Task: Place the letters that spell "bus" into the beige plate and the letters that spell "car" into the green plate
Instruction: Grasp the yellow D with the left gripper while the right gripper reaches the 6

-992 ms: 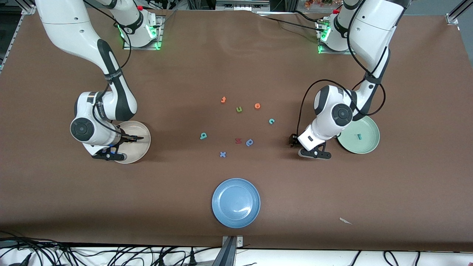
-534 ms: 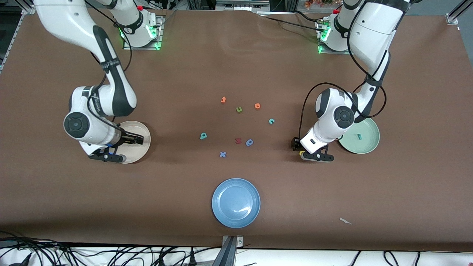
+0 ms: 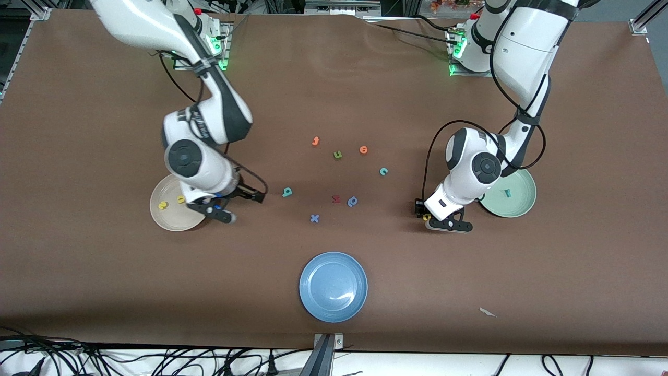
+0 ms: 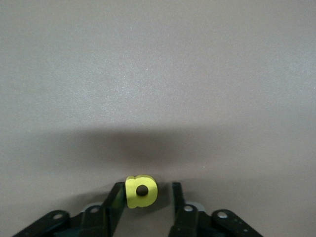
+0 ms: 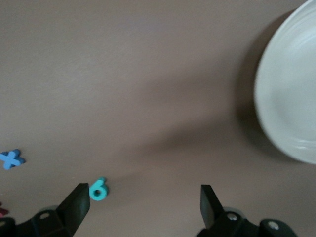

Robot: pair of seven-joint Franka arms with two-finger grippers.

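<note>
My right gripper (image 3: 257, 197), jaws wide and empty, has left the beige plate (image 3: 172, 222), where yellow "s" (image 3: 163, 206) and "u" (image 3: 180, 199) lie; the teal "b" (image 3: 287, 192) waits at its three o'clock. My left gripper (image 4: 143, 193) is closing around the yellow "a" (image 4: 141, 191) beside the green plate (image 3: 522, 209).

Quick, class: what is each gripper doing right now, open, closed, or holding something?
Left gripper: down at the table beside the green plate, fingers around the yellow "a", one not yet touching.
Right gripper: open, empty, above the table beside the beige plate.

Even overhead light, soft shadows; the right wrist view is blurred.
</note>
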